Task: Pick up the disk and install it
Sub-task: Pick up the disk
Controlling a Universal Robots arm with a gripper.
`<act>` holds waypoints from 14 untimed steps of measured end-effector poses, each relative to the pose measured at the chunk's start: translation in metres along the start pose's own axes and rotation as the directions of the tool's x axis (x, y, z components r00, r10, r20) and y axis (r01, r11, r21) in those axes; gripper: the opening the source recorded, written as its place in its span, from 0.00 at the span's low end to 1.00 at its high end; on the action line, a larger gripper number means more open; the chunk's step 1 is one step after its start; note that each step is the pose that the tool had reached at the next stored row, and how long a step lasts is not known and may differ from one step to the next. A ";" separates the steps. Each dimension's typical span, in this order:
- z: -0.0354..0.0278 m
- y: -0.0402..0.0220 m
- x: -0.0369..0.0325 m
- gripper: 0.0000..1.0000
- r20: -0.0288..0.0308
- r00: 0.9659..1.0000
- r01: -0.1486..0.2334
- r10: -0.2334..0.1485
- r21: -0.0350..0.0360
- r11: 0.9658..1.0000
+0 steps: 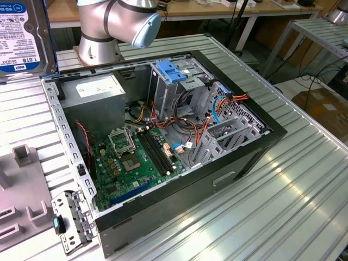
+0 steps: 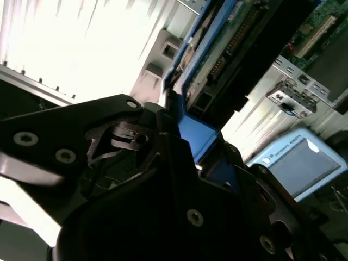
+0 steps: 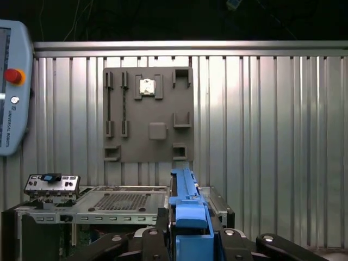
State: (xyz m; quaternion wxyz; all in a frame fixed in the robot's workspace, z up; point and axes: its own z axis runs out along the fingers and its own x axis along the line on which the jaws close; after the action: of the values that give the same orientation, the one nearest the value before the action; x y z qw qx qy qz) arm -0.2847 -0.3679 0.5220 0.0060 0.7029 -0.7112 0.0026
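First wrist view: your fingers (image 3: pixel 162 227) are clamped on the disk (image 3: pixel 188 212) by its blue rail (a narrow hold, I judge), so carry it slowly, untilted, clear of the computer case (image 3: pixel 125 202).

The disk (image 1: pixel 16 32), at the exterior view's far left, carries a blue-and-white label with a logo, a capacity figure and rows of fine print, all standing upside down in that view. A white sticker (image 1: pixel 97 86) on the grey power-supply box (image 1: pixel 92 117) inside the computer case (image 1: pixel 255 147) bears a small dark mark and lines too small to read. The teach pendant (image 3: pixel 10 98) has lettering running along its pale edge in the first wrist view. Dark lettering runs along the pendant's blue rim (image 2: pixel 288 147) in the second wrist view. Print on the motherboard (image 1: pixel 130 163) cannot be made out.
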 end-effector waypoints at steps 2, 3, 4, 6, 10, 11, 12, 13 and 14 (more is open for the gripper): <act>0.0000 -0.0034 0.0000 0.37 0.000 1.000 0.000 0.000 0.000 1.000; -0.0001 -0.0053 -0.0001 0.37 0.000 1.000 0.000 0.000 0.000 1.000; -0.0001 -0.0075 -0.0001 0.37 0.000 1.000 0.000 0.000 0.000 1.000; -0.0001 -0.0121 -0.0001 0.37 0.000 1.000 0.000 0.000 0.000 1.000; -0.0001 -0.0234 -0.0003 0.37 0.000 1.000 0.000 0.000 0.000 1.000; -0.0001 -0.0260 -0.0003 0.37 0.000 1.000 0.000 0.000 0.000 1.000; -0.0002 -0.0287 -0.0004 0.37 0.000 1.000 0.000 0.000 0.000 1.000; -0.0002 -0.0311 -0.0004 0.37 0.000 1.000 0.000 0.000 0.000 1.000; -0.0002 -0.0332 -0.0004 0.37 0.000 1.000 0.000 0.000 0.000 1.000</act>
State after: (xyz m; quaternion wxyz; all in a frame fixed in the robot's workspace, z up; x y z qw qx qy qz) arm -0.2515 -0.3679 0.5220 0.0060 0.7028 -0.7113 0.0026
